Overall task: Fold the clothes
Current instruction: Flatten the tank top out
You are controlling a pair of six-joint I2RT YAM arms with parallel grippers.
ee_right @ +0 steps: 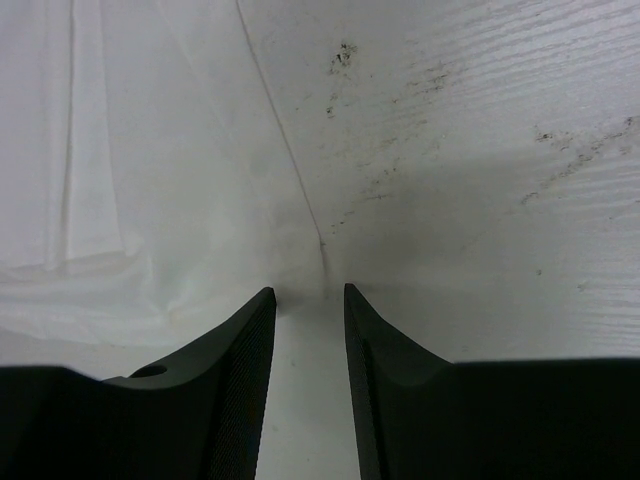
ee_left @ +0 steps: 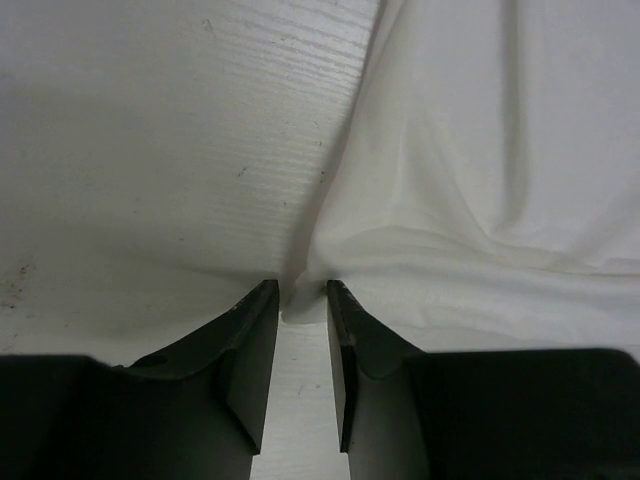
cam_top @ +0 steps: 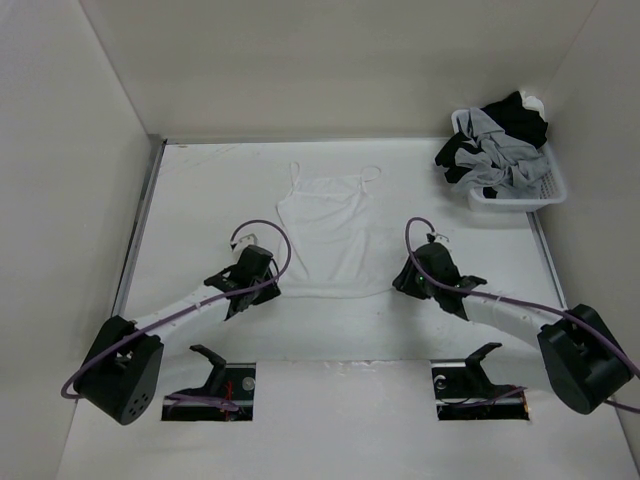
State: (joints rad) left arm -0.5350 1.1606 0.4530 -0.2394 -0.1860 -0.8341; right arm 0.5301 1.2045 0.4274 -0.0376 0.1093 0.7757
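A plain white thin-fabric camisole with narrow strap loops (cam_top: 325,235) lies spread flat in the middle of the white wood-grain counter (cam_top: 200,200). Its straps point toward the far wall and its hem faces the two arm bases.

The left hand (ee_left: 300,292) sits low at the camisole's near left corner. Its two black fingers (ee_left: 250,340) stand a narrow gap apart, with a small pucker of the fabric's edge between the tips. Soft creases run from that spot into the cloth. Bare counter shows in the gap behind the tips, so the fabric is not clamped.

The right hand (ee_right: 310,292) sits low at the near right corner. Its fingers are parted slightly wider and hold nothing, and the cloth's side edge runs down to meet the gap between the tips. Dark specks (ee_right: 345,50) mark the counter just beyond that edge.

A white perforated plastic basket (cam_top: 520,200) stands in the far right corner, well apart from the camisole. It holds a heap of crumpled black and grey garments (cam_top: 500,140).
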